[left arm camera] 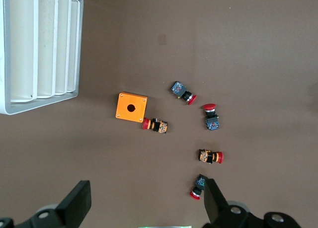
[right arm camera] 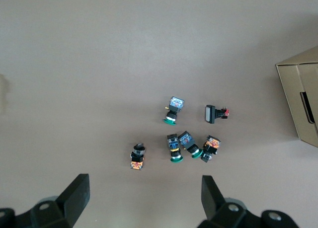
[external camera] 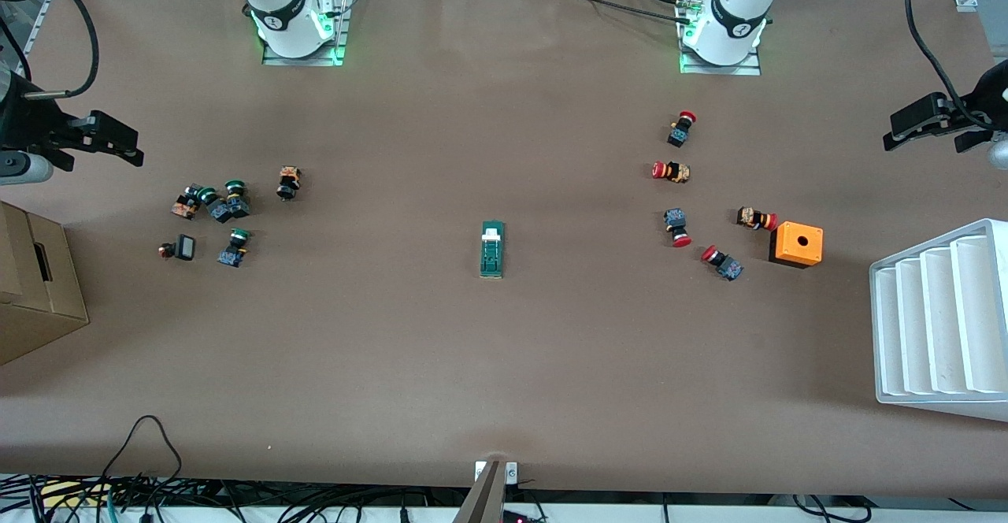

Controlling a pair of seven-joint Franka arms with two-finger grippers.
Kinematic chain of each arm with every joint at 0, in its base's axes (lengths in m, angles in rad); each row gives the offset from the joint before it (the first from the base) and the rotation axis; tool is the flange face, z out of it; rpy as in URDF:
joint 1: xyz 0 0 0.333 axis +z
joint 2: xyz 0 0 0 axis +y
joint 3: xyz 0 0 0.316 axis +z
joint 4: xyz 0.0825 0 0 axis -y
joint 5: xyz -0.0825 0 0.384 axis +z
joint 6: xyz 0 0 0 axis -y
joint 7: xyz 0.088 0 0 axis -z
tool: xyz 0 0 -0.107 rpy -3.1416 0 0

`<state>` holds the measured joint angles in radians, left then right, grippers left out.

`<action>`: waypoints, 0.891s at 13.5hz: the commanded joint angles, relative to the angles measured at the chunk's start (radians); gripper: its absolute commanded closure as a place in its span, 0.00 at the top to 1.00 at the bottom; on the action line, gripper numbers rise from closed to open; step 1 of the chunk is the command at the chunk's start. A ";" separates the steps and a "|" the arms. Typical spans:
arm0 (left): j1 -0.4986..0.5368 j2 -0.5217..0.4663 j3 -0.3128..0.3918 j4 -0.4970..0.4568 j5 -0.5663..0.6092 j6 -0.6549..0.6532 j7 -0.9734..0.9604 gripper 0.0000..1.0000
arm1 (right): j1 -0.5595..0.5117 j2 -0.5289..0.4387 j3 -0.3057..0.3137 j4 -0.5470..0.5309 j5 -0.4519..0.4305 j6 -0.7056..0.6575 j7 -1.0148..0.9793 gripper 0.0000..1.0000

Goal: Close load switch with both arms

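Centrally, the load switch (external camera: pixel 492 249) lies flat on the brown counter (external camera: pixel 504 365), its white tab (external camera: pixel 492 231) pointing to 12 o'clock, toward the robots' bases, well apart from every other part. Only the left wrist view shows a sliver of it.

At 3 o'clock in the front view, the left tool (external camera: pixel 929 123) hangs over the counter's edge at the left arm's end, its arm mostly cut off by the frame. In the left wrist view the left tool (left arm camera: pixel 144 203) stands wide, fingers (left arm camera: pixel 77 203) apart and holding nothing. Below it lie five red-capped push buttons (external camera: pixel 672 171), an orange box (external camera: pixel 797 244) with a hole on top, and a white ribbed tray (external camera: pixel 937 326); one button touches the box's corner, and another is partly hidden by a fingertip in the wrist view.

At 9 o'clock, the right tool (external camera: pixel 98 139) hangs over the right arm's end of the counter, its arm also cropped. The right wrist view shows the right tool (right arm camera: pixel 144 198) wide and bare. Beneath it sits a cluster of green-capped push buttons (external camera: pixel 216 204), three bunched too tightly to separate clearly, beside a cardboard box (external camera: pixel 31 287) cut off by the frame.
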<state>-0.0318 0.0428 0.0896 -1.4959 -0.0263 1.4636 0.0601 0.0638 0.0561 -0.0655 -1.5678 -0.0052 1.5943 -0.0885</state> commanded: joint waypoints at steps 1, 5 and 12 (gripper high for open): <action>0.013 -0.015 -0.011 -0.009 -0.007 0.006 0.021 1.00 | -0.002 0.002 0.007 0.020 -0.018 -0.019 -0.002 0.99; 0.041 -0.015 -0.043 -0.007 -0.007 0.006 0.021 1.00 | -0.002 0.002 0.007 0.020 -0.019 -0.019 -0.005 0.99; 0.029 -0.015 -0.034 -0.004 -0.007 0.004 0.021 1.00 | -0.002 0.002 0.007 0.020 -0.029 -0.019 -0.004 0.99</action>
<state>-0.0126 0.0428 0.0627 -1.4958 -0.0263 1.4637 0.0604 0.0639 0.0561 -0.0655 -1.5678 -0.0139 1.5943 -0.0886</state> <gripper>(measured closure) 0.000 0.004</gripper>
